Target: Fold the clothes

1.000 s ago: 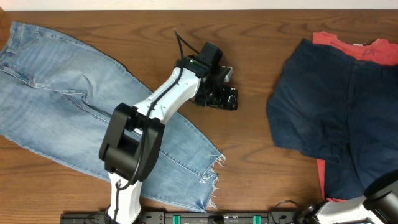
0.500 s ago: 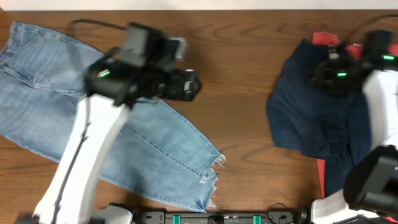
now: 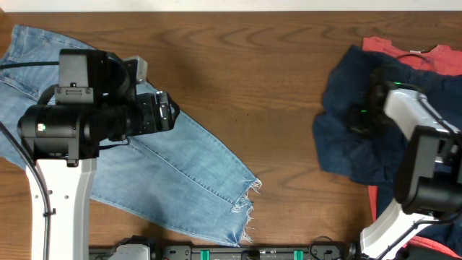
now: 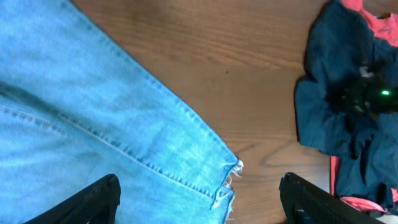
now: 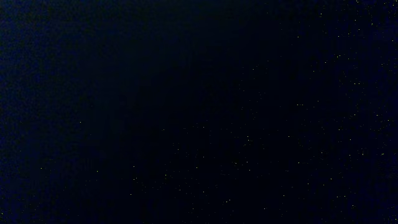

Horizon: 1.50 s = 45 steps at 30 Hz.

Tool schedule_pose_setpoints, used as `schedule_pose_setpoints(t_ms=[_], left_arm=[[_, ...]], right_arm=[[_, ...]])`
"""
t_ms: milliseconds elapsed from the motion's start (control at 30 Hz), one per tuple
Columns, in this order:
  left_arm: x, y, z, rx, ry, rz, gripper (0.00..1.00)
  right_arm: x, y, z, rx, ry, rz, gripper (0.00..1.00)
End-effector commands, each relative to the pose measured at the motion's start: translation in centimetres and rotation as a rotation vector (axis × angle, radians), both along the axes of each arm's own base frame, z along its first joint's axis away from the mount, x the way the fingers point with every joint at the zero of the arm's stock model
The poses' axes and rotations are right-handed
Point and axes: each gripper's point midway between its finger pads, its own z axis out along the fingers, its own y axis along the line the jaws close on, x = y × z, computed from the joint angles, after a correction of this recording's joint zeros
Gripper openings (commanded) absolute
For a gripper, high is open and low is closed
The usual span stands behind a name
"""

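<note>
Light-blue denim jeans (image 3: 202, 173) lie flat on the left half of the table, with the frayed hem (image 4: 229, 183) toward the front centre. My left gripper (image 3: 167, 112) hovers above the jeans' leg; its jaws (image 4: 199, 183) stand wide open and hold nothing. At the right a dark navy garment (image 3: 346, 155) lies crumpled over a coral-red T-shirt (image 3: 404, 52). My right gripper (image 3: 361, 112) is pressed down into the navy garment's upper left part. The right wrist view shows nothing but dark navy cloth (image 5: 199, 112), so its fingers are hidden.
Bare brown wooden table (image 3: 281, 94) separates the jeans from the pile at the right. The left arm's white link (image 3: 61, 195) rises over the jeans at the front left. A black rail (image 3: 238, 253) runs along the front edge.
The left arm swung from the table's middle to the left and now hangs over the jeans. The right arm came in from the front right corner and dropped onto the navy garment.
</note>
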Motion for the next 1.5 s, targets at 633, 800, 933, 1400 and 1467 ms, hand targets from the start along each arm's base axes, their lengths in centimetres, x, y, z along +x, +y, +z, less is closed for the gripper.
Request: schedule_pose_setpoints(t_ms=[633, 800, 933, 1400, 1467], left_arm=[[0.2, 5.3, 0.1, 0.127, -0.005, 0.168, 0.89], [-0.6, 7.6, 0.9, 0.129, 0.009, 0.254, 0.89], [-0.6, 8.7, 1.2, 0.129, 0.004, 0.295, 0.9], [-0.9, 8.7, 1.0, 0.127, 0.02, 0.298, 0.92], [-1.0, 8.7, 0.9, 0.127, 0.024, 0.297, 0.92]], right_arm=[[1.8, -7.5, 20.1, 0.224, -0.637, 0.021, 0.66], [1.3, 0.7, 23.7, 0.327, -0.67, 0.201, 0.68], [0.0, 7.8, 21.8, 0.372, -0.529, 0.379, 0.64], [-7.1, 27.4, 4.9, 0.416, -0.1, 1.008, 0.71], [-7.6, 28.5, 3.1, 0.406, -0.069, 1.046, 0.71]])
